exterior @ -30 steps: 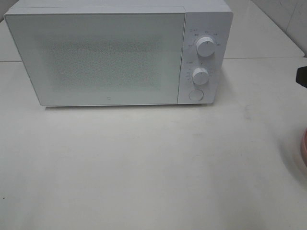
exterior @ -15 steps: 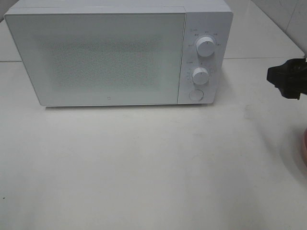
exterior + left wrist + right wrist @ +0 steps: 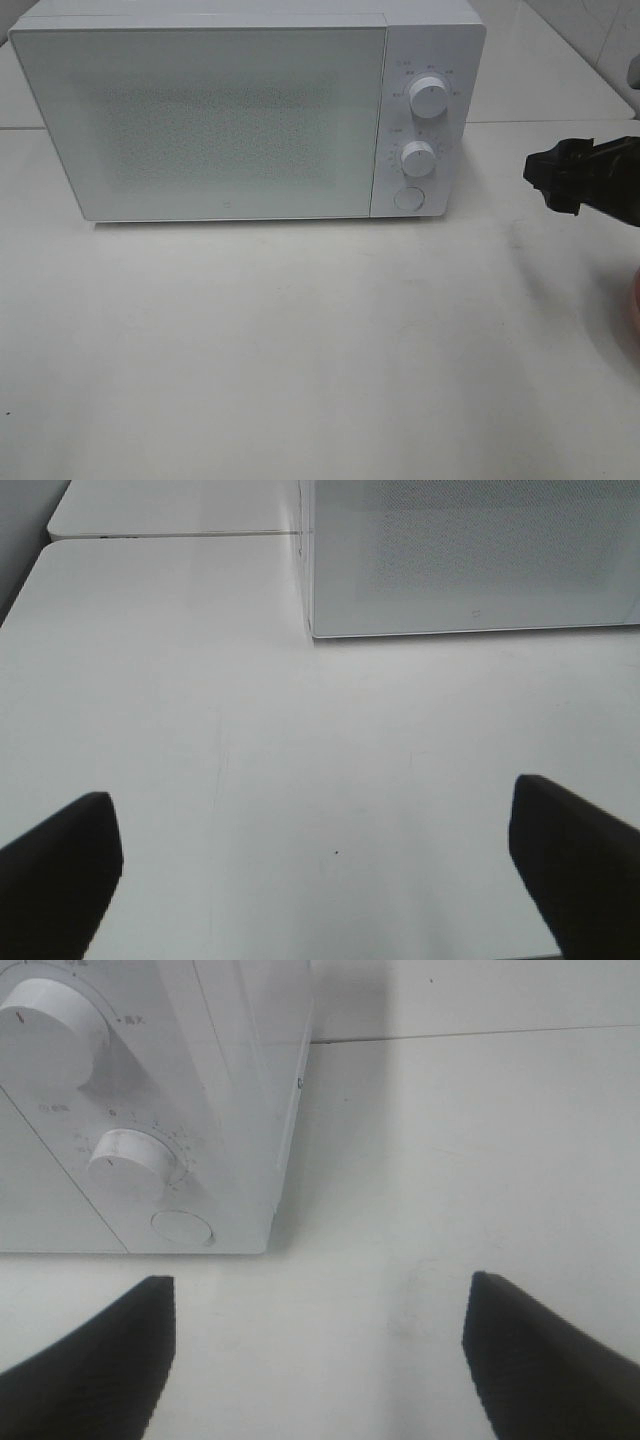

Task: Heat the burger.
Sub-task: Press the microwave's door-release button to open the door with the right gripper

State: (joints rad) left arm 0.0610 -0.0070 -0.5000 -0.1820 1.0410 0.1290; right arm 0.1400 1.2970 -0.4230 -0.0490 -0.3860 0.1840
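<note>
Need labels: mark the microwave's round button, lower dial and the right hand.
round button [image 3: 408, 198], exterior high view, its centre.
lower dial [image 3: 418, 158], exterior high view, its front face.
right hand [image 3: 545, 184], exterior high view, midway between fingertips.

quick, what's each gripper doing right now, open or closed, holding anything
left gripper: open, holding nothing
right gripper: open, holding nothing, off to the side of the microwave

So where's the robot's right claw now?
In the high view, the right gripper is near the right edge, open, over the table, to the right of the microwave's round button.
</note>
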